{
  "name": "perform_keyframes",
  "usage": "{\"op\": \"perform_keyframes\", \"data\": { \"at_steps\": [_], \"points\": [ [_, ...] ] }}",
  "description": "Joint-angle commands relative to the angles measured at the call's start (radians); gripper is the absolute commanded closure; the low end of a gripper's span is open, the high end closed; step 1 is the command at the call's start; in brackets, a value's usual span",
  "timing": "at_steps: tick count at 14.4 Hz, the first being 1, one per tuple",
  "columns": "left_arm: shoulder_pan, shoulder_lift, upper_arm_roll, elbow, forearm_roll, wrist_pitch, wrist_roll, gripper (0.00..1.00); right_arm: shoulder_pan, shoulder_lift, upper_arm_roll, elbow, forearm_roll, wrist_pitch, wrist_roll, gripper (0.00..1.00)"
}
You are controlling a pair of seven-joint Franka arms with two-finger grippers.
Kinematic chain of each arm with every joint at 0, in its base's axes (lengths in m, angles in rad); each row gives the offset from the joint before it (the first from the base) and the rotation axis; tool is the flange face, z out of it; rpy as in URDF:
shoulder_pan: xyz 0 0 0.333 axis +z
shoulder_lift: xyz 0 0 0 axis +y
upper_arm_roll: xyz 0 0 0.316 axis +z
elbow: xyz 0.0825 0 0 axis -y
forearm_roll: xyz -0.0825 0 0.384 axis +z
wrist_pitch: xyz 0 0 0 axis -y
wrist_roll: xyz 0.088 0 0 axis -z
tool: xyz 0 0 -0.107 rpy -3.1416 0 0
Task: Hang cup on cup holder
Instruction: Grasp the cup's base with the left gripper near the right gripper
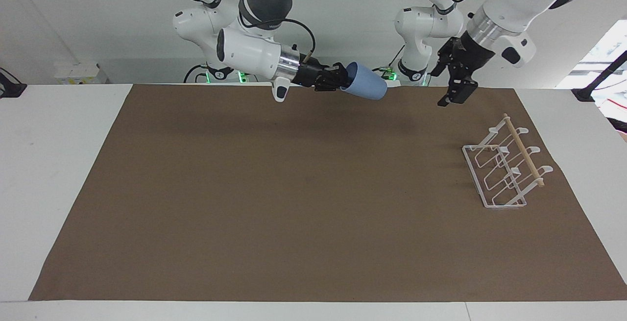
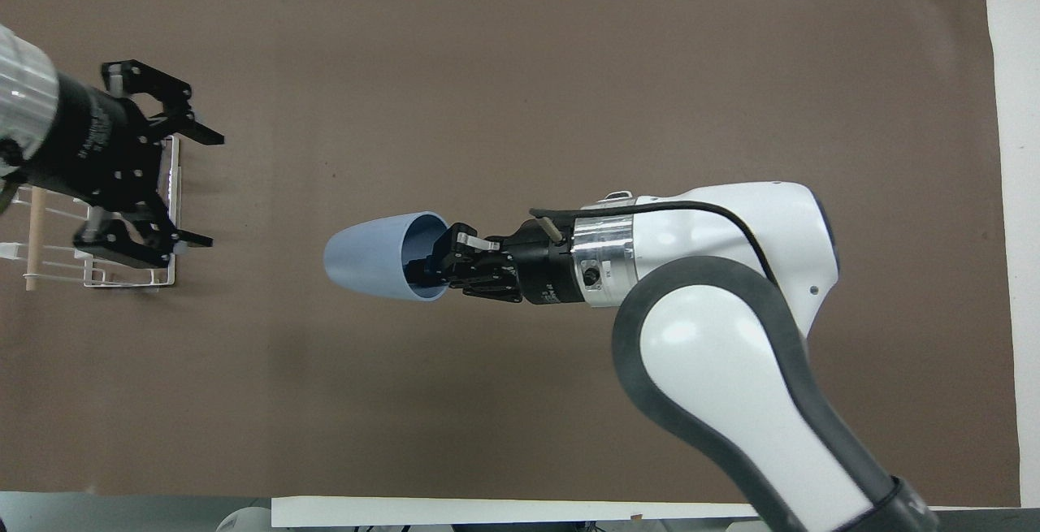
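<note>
We see the cup point(image 1: 366, 87) point(image 2: 375, 255) up in the air, lying nearly on its side with its open mouth turned toward the right arm's end of the table and its closed base pointing toward the rack. It hangs over the brown mat point(image 1: 294, 203) point(image 2: 569, 69), above the middle stretch of the table, midway between the mat's front and back edges. The right gripper point(image 1: 338, 82) point(image 2: 435, 264) carries it: its jaws are clamped on the cup's rim, with one finger reaching inside the mouth. The right arm rises from its base and bends back down to the cup.

The rack point(image 1: 504, 169) point(image 2: 122, 215) stands on the mat at the left arm's end of the table, well apart from the cup. We make out its white wire base, its slanted loops and the pale wooden rod point(image 1: 523, 150) point(image 2: 34, 231) running along its top. No cup hangs on it.

The left gripper point(image 1: 453, 90) point(image 2: 191, 187) is raised in the air with its jaws spread wide apart and nothing between them. In the overhead view it covers the edge of the rack that lies toward the cup; the facing view shows it high above the mat and touching nothing. It points almost straight down, and a clear gap lies between it and the cup.
</note>
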Motion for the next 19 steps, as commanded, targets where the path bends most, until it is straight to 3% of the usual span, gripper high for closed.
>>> {"op": "perform_keyframes", "data": {
  "at_steps": [1,8,19],
  "points": [
    [-0.078,0.02,0.004,0.032,-0.037,0.0,-0.139,0.0,0.015,0.004,-0.003,-0.007,0.028,0.022,0.008,1.0],
    [-0.143,-0.007,0.004,-0.021,-0.089,0.017,-0.247,0.0,0.015,0.004,-0.003,-0.007,0.026,0.027,0.034,1.0],
    [-0.212,-0.155,-0.006,-0.327,-0.109,0.23,-0.244,0.01,0.015,0.004,-0.003,-0.005,0.026,0.023,0.034,1.0]
  ]
}}
